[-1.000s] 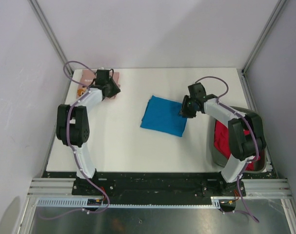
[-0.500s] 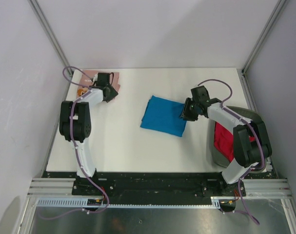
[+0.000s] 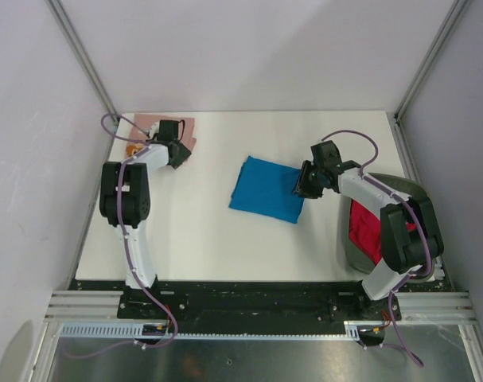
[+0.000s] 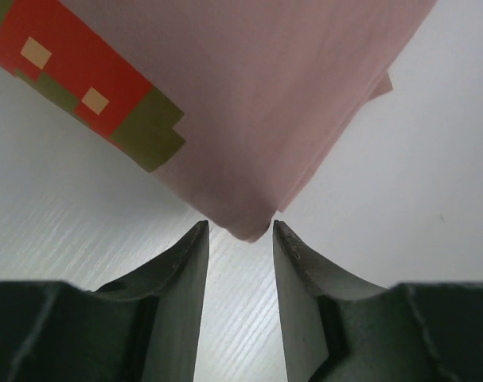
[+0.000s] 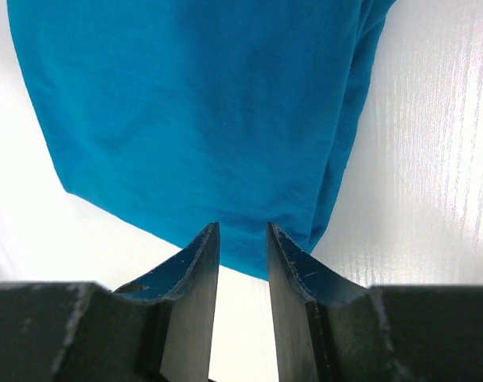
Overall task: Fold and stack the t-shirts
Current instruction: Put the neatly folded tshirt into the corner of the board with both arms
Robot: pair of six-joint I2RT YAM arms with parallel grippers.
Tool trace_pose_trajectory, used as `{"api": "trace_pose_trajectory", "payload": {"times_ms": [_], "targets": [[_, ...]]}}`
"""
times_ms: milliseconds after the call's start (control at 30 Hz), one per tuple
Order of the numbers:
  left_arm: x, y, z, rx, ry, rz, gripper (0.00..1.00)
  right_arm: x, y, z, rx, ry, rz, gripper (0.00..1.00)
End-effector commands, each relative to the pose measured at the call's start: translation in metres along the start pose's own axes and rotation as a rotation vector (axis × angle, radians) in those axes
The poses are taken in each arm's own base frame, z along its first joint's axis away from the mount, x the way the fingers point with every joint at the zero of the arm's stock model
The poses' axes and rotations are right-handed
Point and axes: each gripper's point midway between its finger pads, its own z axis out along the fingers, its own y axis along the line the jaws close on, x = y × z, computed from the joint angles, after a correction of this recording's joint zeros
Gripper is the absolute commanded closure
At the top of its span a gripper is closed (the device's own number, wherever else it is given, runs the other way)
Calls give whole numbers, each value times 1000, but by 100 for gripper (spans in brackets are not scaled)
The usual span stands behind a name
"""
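Observation:
The folded bright blue t-shirt (image 3: 265, 189) lies mid-table. My right gripper (image 3: 300, 185) is at its right edge; in the right wrist view the open gripper (image 5: 241, 232) has its tips over the shirt's near edge (image 5: 201, 103), gripping nothing. The dusty pink t-shirt (image 3: 190, 127) lies at the far left corner, partly hidden by my left arm. My left gripper (image 3: 180, 153) is open, and a folded corner of the pink shirt (image 4: 265, 103) sits just at its tips (image 4: 239, 232), not pinched. The red t-shirt (image 3: 364, 227) lies in the basket.
The dark grey basket (image 3: 388, 182) stands at the table's right edge under my right arm. A red and olive blocky print (image 4: 90, 87) shows on the pink shirt. Metal frame posts stand at the back corners.
My left arm's elbow has moved slightly right and the wrist shifted slightly over the pink shirt. My right gripper has barely moved at the blue shirt's edge.

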Motion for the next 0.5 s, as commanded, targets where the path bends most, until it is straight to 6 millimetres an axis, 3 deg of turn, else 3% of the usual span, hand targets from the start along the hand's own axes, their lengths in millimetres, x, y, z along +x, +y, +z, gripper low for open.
{"api": "trace_pose_trajectory", "payload": {"times_ms": [0,167,367,467], "targets": [[-22,-9,5,4,-58,-40,58,-2,5,-4,-21,-13,-24,66],[-21,-8,12,-2,-56,-33,63,0,4,-2,-18,-5,-27,66],[-15,-6,6,3,-40,-19,94,2,3,2,-17,2,-25,66],[-8,3,-8,-5,-34,-23,99,2,3,4,-21,5,-24,66]]}}
